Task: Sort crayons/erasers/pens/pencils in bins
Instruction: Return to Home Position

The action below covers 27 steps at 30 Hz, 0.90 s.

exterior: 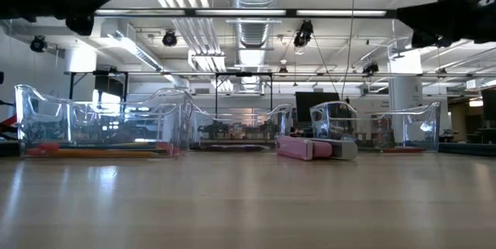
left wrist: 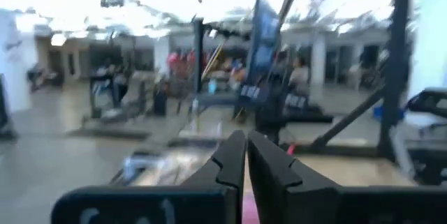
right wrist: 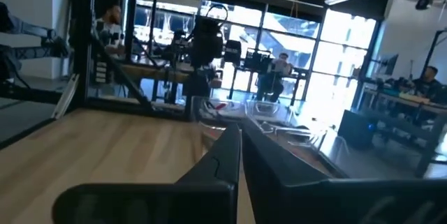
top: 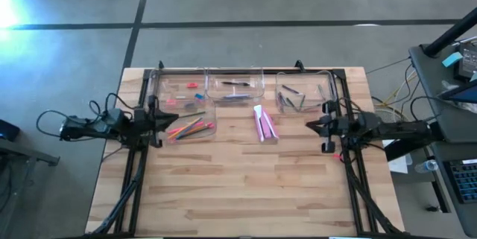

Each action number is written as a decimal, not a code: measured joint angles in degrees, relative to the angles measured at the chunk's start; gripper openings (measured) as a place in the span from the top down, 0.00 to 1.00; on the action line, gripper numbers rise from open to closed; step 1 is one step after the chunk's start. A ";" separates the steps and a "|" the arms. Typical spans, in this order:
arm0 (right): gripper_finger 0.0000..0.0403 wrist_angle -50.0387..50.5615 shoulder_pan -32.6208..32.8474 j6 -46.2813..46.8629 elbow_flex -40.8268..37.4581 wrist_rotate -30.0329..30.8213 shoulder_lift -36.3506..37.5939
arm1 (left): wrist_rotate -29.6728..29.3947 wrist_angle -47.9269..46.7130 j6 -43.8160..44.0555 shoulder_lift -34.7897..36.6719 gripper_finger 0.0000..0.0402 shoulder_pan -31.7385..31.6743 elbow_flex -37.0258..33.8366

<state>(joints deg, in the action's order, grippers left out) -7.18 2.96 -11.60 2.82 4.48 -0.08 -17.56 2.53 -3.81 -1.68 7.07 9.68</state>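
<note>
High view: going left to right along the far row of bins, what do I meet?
Left bin with erasers → middle bin with a dark pen → right bin with dark sticks.

Grey concrete floor surrounds the wooden table.

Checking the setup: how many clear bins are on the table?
4 bins. Three line the far edge: left bin, middle bin, right bin. The fourth bin sits in front of the left one. None seems hidden.
</note>
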 joint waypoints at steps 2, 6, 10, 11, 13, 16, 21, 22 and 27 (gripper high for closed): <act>0.98 -1.56 0.00 0.54 -1.82 -0.39 -0.08 | 1.25 2.79 0.08 -1.67 0.99 0.01 -1.25; 0.98 -0.17 0.00 2.73 -2.11 -1.40 -1.45 | 6.56 5.46 1.97 -1.26 1.00 0.04 -5.55; 0.98 0.02 0.00 3.22 -2.11 -3.08 -1.41 | 10.28 9.65 3.81 0.59 1.00 0.00 -9.18; 0.98 0.03 0.01 3.35 -2.11 -3.10 -1.15 | 10.73 7.47 4.42 0.44 1.00 0.00 -9.19; 0.98 0.18 0.00 4.43 -2.12 -3.03 -1.15 | 11.29 6.03 6.17 -0.06 1.00 0.00 -9.19; 0.98 0.48 0.00 5.03 -2.14 -2.47 -1.22 | 11.49 6.04 8.77 -0.19 1.00 0.02 -9.21; 0.98 1.07 0.00 3.94 -2.14 0.16 -1.96 | 11.28 6.02 10.86 -0.90 1.00 0.02 -9.23; 0.98 1.09 0.00 4.21 -2.14 0.10 -1.98 | 11.28 5.96 10.95 -1.16 1.00 0.02 -9.23; 0.98 1.00 0.00 7.53 -2.16 0.11 -1.87 | 11.26 5.97 10.95 -1.57 1.00 0.02 -9.28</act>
<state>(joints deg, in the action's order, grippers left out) -6.18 2.96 -4.07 0.67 4.60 -1.95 -6.31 8.51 7.14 -3.25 7.09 0.40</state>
